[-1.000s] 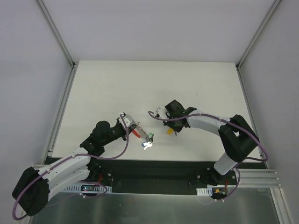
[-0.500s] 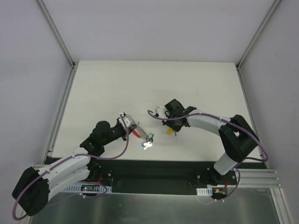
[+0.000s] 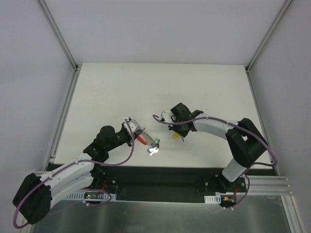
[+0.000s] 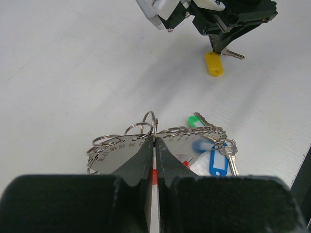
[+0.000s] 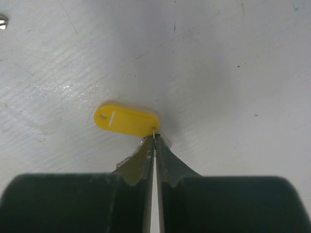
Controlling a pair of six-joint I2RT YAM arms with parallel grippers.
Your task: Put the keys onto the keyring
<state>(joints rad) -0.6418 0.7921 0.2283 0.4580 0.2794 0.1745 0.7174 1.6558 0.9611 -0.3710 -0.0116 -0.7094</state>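
My left gripper (image 3: 141, 135) is shut on the keyring (image 4: 149, 121), whose thin metal ring stands up between the fingertips. The red band (image 3: 142, 140) shows under the jaws. A bunch of keys with green (image 4: 193, 120) and blue (image 4: 217, 163) caps hangs just right of it from the keyring's rings, also seen in the top view (image 3: 154, 146). My right gripper (image 5: 154, 139) is down at the table, shut on the small wire loop of the yellow key (image 5: 125, 121). From the left wrist the yellow key (image 4: 214, 64) lies under the right gripper (image 4: 219, 47).
The white table (image 3: 160, 92) stretches back to grey walls with metal frame rails at both sides. A cable loop (image 3: 159, 119) hangs by the right wrist. Silver numbered plates with several small rings (image 4: 112, 145) show beside my left fingers.
The right gripper has edged slightly left at the yellow key. The left arm and the key bunch have not moved.
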